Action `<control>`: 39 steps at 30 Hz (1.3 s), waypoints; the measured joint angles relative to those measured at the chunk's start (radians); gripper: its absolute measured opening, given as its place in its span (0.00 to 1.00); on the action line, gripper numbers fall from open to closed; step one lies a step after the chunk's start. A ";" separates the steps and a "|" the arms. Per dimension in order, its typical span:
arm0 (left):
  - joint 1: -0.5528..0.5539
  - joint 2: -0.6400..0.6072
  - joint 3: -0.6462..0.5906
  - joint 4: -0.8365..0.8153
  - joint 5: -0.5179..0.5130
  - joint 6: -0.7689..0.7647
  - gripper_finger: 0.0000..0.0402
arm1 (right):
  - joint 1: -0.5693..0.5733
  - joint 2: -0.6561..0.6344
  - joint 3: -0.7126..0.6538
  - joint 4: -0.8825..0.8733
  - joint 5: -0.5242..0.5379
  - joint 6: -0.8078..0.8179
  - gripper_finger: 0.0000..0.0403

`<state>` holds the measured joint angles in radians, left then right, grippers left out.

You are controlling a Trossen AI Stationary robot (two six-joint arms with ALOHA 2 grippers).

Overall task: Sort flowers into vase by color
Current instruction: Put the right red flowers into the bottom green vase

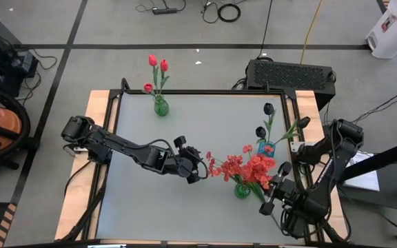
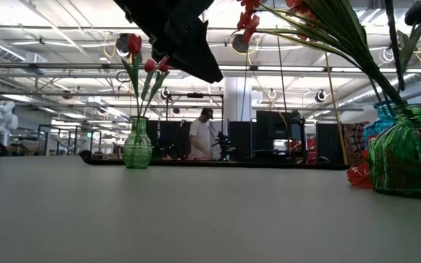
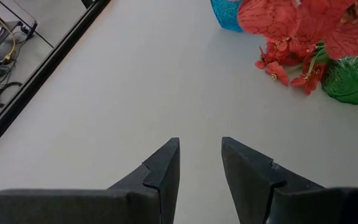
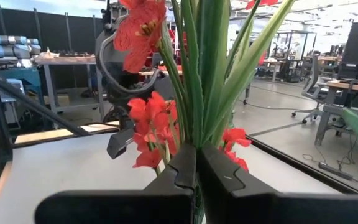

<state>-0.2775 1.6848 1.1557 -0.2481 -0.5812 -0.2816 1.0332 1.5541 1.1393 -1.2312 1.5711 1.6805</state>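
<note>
Red tulips [image 1: 157,65] stand in a green vase [image 1: 160,105] at the far edge. Black tulips [image 1: 264,120] stand in a blue vase [image 1: 266,147] at the right. A bushy bunch of red blossoms [image 1: 243,167] stands in a second green vase [image 1: 242,190] near the front right. My left gripper [image 3: 201,146] hovers open above the table just left of the bunch, nothing between its fingers. My right gripper [image 4: 196,149] is shut and points level at the bunch's green stems [image 4: 194,93] from the table's right side. My right gripper has its shut fingertips [image 4: 185,158] partway up the bunch's stems [image 4: 199,127], well above the vase. The tips hide the place where they meet. Whether they touch the stems I cannot tell.
Bare grey table [image 1: 150,186] lies to the left and front of my left arm. A black box [image 1: 291,72] sits beyond the far right corner. A person [image 2: 203,135] stands far off in the room behind the table.
</note>
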 joint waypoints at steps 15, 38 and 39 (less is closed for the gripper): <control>0.000 0.000 0.000 0.000 0.000 0.000 0.32 | 0.000 0.043 -0.001 0.002 -0.001 0.005 0.00; 0.000 0.000 0.000 0.000 0.000 0.000 0.32 | 0.000 0.071 -0.001 0.052 -0.006 0.000 0.00; 0.000 0.000 0.000 0.000 0.000 0.000 0.32 | 0.000 0.074 -0.001 0.057 -0.006 -0.006 0.00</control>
<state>-0.2775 1.6848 1.1561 -0.2485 -0.5812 -0.2817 1.0336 1.6281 1.1385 -1.1742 1.5650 1.6749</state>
